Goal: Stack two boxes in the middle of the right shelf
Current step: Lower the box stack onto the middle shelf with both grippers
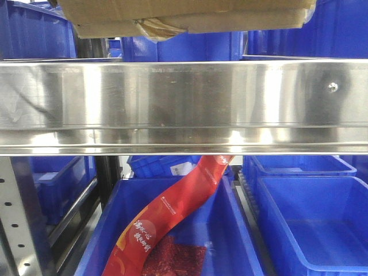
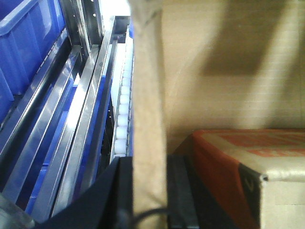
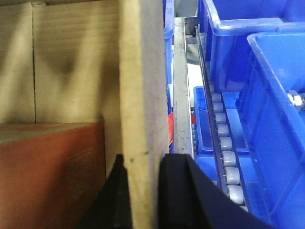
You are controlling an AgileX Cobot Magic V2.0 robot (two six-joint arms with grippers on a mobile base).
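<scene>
1. Cardboard carton [image 1: 184, 17] hangs at twelve o'clock above the stainless-steel shelf [image 1: 184, 103], long axis parallel to its lip.
2. Left pincer [image 2: 148, 191] and right pincer [image 3: 142, 191] each clamp a carton side wall.

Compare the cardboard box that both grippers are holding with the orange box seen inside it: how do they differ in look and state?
The cardboard box is plain brown and open, its side walls pinched by the left gripper and right gripper. The orange box is printed, with a pale end, and no gripper touches it. The cardboard box is plainly larger, since the orange box sits inside it. Both look like cardboard.
</scene>
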